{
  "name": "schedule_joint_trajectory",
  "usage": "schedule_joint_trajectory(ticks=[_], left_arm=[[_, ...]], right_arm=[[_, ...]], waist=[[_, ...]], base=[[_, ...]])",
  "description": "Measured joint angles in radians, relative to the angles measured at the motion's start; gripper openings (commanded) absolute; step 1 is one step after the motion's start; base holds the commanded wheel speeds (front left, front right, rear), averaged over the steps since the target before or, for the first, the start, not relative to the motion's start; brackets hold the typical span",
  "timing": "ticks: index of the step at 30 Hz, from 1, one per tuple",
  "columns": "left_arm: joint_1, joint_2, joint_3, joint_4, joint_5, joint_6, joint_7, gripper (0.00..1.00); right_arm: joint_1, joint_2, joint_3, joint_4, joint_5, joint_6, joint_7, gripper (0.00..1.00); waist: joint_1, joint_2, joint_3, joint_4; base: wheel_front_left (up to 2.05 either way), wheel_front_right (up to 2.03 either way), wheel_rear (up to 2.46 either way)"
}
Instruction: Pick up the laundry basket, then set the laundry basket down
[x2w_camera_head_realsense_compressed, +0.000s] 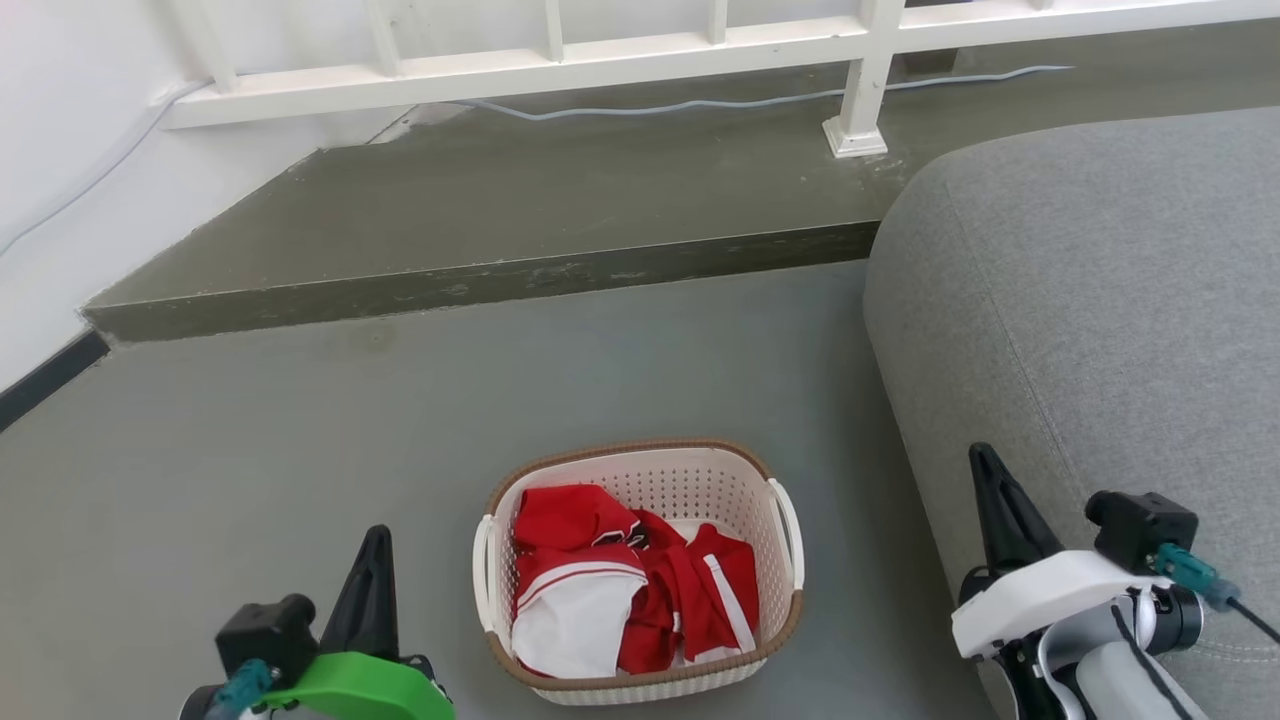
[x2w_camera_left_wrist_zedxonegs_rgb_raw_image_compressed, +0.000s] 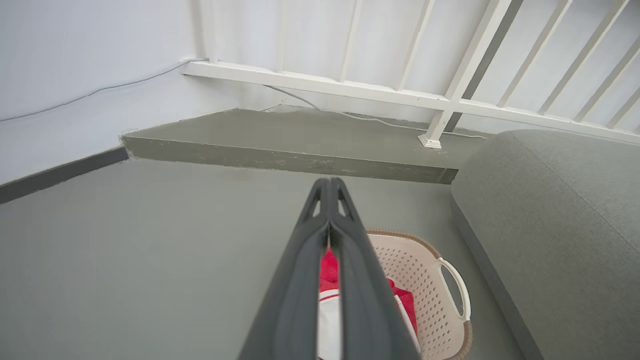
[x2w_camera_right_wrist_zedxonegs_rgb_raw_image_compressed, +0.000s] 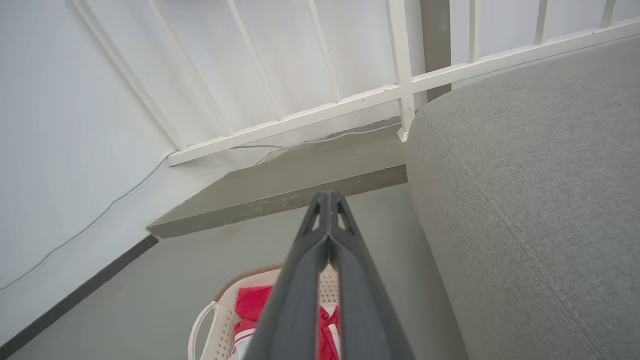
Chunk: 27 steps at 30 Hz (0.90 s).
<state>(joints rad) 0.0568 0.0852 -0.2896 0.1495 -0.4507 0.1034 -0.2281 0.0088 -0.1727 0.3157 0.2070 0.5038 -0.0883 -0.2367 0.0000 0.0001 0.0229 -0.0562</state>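
The laundry basket (x2w_camera_head_realsense_compressed: 750, 480) stands on the grey floor, cream-white and perforated, with a brown rim and a white loop handle on each side. Red and white clothes (x2w_camera_head_realsense_compressed: 620, 590) lie in it. My left gripper (x2w_camera_head_realsense_compressed: 376, 540) hangs shut to the basket's left, apart from it, nothing between its fingers. My right gripper (x2w_camera_head_realsense_compressed: 982, 458) is shut to the basket's right, in front of the sofa. In the left wrist view my left gripper (x2w_camera_left_wrist_zedxonegs_rgb_raw_image_compressed: 329, 183) points over the basket (x2w_camera_left_wrist_zedxonegs_rgb_raw_image_compressed: 425, 265). In the right wrist view my right gripper (x2w_camera_right_wrist_zedxonegs_rgb_raw_image_compressed: 327, 196) rises above the basket (x2w_camera_right_wrist_zedxonegs_rgb_raw_image_compressed: 222, 305).
A grey sofa (x2w_camera_head_realsense_compressed: 1100, 300) fills the right side, close to the basket. A raised concrete step (x2w_camera_head_realsense_compressed: 480, 285) runs across behind the basket, with a white railing (x2w_camera_head_realsense_compressed: 860, 90) and a cable (x2w_camera_head_realsense_compressed: 700, 103) on it. A white wall (x2w_camera_head_realsense_compressed: 60, 150) stands at left.
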Motion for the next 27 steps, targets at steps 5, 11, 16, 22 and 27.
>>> schedule_joint_trajectory(ticks=[5, 11, 16, 22, 27], left_arm=[[0.0, -0.002, 0.022, -0.001, -0.094, -0.016, 0.02, 0.0], [0.0, -0.005, 0.043, -0.001, -0.168, -0.025, 0.04, 0.0], [-0.001, -0.005, 0.062, 0.001, -0.235, -0.034, 0.053, 0.0], [-0.002, -0.005, 0.08, 0.004, -0.314, -0.051, 0.075, 0.0], [-0.004, -0.004, 0.096, 0.009, -0.382, -0.061, 0.093, 0.0]], right_arm=[[0.0, 0.009, -0.025, -0.002, 0.081, 0.009, 0.019, 0.0], [0.0, 0.017, -0.053, -0.002, 0.155, 0.018, 0.04, 0.0], [0.0, 0.019, -0.076, -0.002, 0.218, 0.028, 0.055, 0.0], [-0.001, 0.023, -0.101, -0.001, 0.296, 0.043, 0.079, 0.0], [-0.001, 0.025, -0.122, 0.0, 0.36, 0.053, 0.096, 0.0]], waist=[[0.0, 0.0, -0.001, 0.003], [0.0, 0.0, -0.002, 0.007], [0.0, 0.0, -0.003, 0.01], [0.0, 0.0, -0.004, 0.014], [0.0, 0.0, -0.005, 0.017]], base=[[0.0, 0.0, 0.0], [0.0, 0.0, 0.0], [0.0, 0.0, 0.0], [0.0, 0.0, 0.0], [0.0, 0.0, 0.0]])
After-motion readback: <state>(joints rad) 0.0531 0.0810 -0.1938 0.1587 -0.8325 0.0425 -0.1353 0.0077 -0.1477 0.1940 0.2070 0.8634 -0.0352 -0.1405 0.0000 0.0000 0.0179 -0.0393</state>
